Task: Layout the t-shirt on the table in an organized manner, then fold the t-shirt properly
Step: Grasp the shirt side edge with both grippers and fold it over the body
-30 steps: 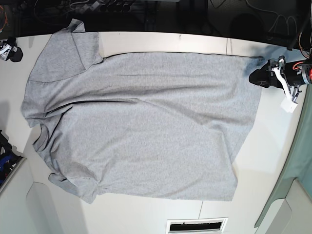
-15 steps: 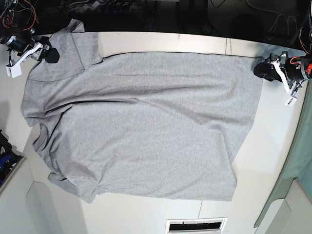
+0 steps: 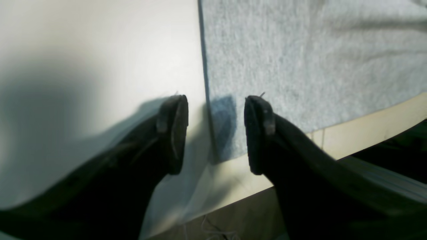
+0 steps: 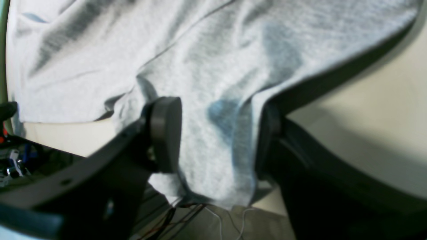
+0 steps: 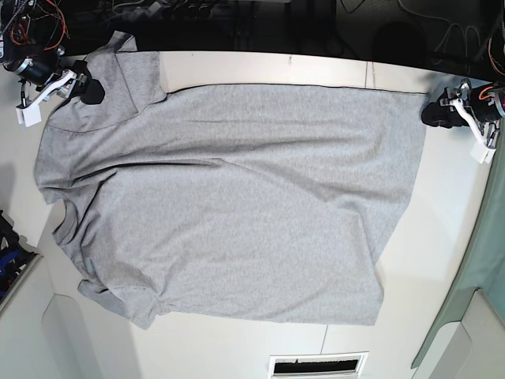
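The grey t-shirt (image 5: pixel 237 205) lies spread flat across the white table (image 5: pixel 446 237), collar to the left and hem to the right. My left gripper (image 5: pixel 436 113) is at the hem's far right corner. In the left wrist view it stands open (image 3: pixel 215 110) astride the hem edge of the t-shirt (image 3: pixel 300 50), with nothing pinched. My right gripper (image 5: pixel 87 89) is over the far left sleeve. The right wrist view shows it open (image 4: pixel 217 133), with sleeve fabric of the t-shirt (image 4: pixel 200 50) loose between the fingers and drooping over the table edge.
Behind the table's far edge is a dark gap with cables (image 5: pixel 237 24). A slotted white vent (image 5: pixel 318 365) sits at the front edge. A green surface (image 5: pixel 473 300) borders the right side, and blue gear (image 5: pixel 8 257) the left.
The right gripper has swung in from the left edge onto the far left sleeve. The left gripper has shifted back toward the far hem corner. The shirt itself has not moved.
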`<control>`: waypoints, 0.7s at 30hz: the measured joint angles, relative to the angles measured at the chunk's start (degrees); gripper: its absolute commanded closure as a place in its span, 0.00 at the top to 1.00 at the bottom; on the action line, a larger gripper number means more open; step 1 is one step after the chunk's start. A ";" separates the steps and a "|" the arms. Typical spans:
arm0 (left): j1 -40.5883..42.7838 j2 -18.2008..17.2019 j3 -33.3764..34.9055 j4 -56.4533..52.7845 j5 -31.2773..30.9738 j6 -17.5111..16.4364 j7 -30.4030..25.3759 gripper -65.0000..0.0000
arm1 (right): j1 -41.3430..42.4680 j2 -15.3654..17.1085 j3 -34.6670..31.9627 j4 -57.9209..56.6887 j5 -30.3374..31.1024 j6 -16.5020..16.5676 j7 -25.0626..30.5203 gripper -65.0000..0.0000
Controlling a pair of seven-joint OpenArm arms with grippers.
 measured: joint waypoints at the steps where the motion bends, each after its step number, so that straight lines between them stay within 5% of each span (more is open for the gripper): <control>1: 0.00 0.00 0.00 0.00 -1.51 0.00 1.99 0.49 | 0.00 0.00 0.00 0.00 0.02 0.00 -0.22 0.50; 7: 2.38 0.26 0.04 1.86 -5.16 -0.04 4.02 0.48 | 0.00 0.00 0.00 0.00 0.22 0.00 -1.14 0.50; 9: 2.93 0.26 0.04 2.82 -4.92 0.00 4.04 0.41 | 0.00 0.02 0.00 0.07 0.48 0.00 -1.57 0.50; 11: 3.39 0.28 0.13 3.43 -4.42 0.11 4.28 0.23 | 0.00 0.02 0.00 0.04 0.94 0.22 -1.84 0.39; 13: 3.67 0.44 0.15 3.48 -3.80 0.26 4.20 0.01 | -0.02 -0.02 -0.02 0.00 0.92 0.04 -2.71 0.15; 14: 3.80 0.46 0.17 3.45 -3.74 0.24 3.26 0.00 | -0.02 -0.04 -0.15 -0.07 0.72 -0.07 -2.97 0.00; 21: 4.15 -0.02 0.52 4.42 -7.34 1.14 1.11 0.00 | -0.20 -0.28 0.98 1.14 -0.07 0.28 -4.02 0.00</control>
